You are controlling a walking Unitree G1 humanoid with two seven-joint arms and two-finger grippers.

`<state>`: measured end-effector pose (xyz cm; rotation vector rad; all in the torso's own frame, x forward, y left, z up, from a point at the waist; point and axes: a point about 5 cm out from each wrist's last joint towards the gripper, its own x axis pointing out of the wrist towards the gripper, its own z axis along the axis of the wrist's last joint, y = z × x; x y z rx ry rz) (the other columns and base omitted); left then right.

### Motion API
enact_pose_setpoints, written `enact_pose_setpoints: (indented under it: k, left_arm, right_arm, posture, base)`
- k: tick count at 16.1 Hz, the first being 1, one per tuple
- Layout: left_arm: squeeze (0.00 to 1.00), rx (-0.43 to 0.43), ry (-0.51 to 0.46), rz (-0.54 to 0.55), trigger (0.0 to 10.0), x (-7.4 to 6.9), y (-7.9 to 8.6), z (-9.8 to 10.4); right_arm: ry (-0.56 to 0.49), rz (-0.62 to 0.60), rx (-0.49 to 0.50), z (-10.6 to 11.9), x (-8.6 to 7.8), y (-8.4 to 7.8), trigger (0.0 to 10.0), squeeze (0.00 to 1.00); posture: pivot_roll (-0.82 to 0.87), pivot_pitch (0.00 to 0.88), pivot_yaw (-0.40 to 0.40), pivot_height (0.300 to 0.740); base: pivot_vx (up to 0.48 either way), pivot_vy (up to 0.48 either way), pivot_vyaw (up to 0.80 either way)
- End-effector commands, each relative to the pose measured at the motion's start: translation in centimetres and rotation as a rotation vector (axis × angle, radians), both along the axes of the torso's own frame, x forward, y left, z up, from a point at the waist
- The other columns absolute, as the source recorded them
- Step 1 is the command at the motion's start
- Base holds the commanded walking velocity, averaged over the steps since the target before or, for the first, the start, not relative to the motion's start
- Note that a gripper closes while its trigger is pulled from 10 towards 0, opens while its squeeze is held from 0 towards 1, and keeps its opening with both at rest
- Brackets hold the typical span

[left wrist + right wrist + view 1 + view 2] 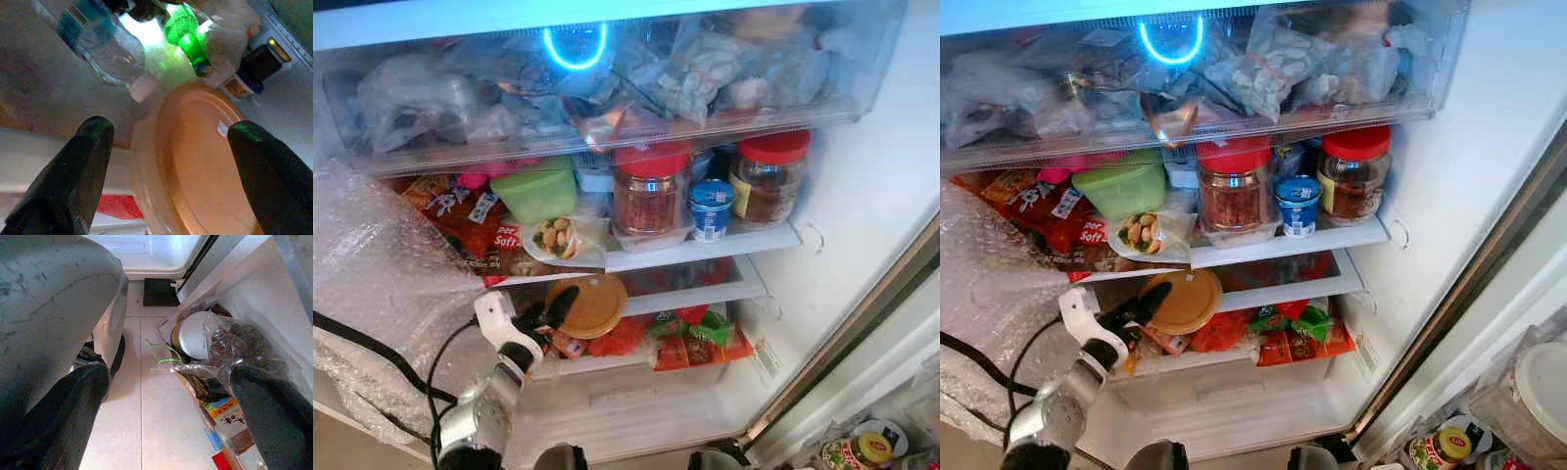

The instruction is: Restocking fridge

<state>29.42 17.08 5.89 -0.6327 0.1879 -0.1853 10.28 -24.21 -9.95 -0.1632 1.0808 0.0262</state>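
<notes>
A round container with an orange lid [592,304] lies tilted on the fridge's lower shelf [705,294], leaning out over its front edge. My left gripper [551,311] reaches up to it from below left. In the left wrist view the orange lid [195,161] sits between the two black fingers [83,161], which stand wide apart and open around it, a small gap showing on one side. My right gripper [168,374] hangs low beside the fridge door, open and holding nothing.
The middle shelf holds two red-lidded jars [651,191], a blue cup [711,209], a green box [536,189] and snack packets [460,220]. A clear drawer [607,88] of bags sits above. Bubble wrap [372,284] hangs at the left. Red packets [690,343] lie below.
</notes>
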Motion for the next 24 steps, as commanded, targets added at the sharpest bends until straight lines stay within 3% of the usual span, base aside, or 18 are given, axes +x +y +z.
enact_pose_setpoints:
  k: [1,12,20,21,24]
  left_arm:
    - [0.00,0.024,0.035,0.006,0.0,0.2,0.2,-0.2]
    - [0.00,0.089,0.083,-0.010,0.0,0.3,0.3,-0.9]
    - [0.00,-0.015,0.048,0.190,0.0,1.2,0.6,-0.4]
    - [0.00,-0.058,0.067,0.277,0.0,1.6,0.8,-0.5]
    - [0.00,-0.136,0.106,0.369,0.0,2.3,0.6,-0.6]
  right_arm:
    - [-0.028,0.016,0.021,0.1,0.9,0.7,10.0,0.00]
    - [-0.029,0.015,0.020,0.1,0.9,0.7,10.0,0.00]
    - [-0.031,0.018,0.020,0.1,1.0,0.7,10.0,0.00]
    - [-0.031,0.019,0.021,0.1,1.0,0.7,10.0,0.00]
    - [-0.032,0.019,0.020,0.1,1.0,0.7,10.0,0.00]
  posture:
    - [-0.02,0.000,0.053,0.652]
    - [-0.02,0.000,0.052,0.652]
    - [-0.02,0.000,0.050,0.652]
    - [-0.02,0.000,0.049,0.652]
    - [-0.02,0.000,0.050,0.652]
  base:
    - [0.000,0.000,0.00]
    - [0.000,0.000,0.00]
    - [0.000,0.000,0.00]
    - [0.000,0.000,0.00]
    - [0.000,0.000,0.00]
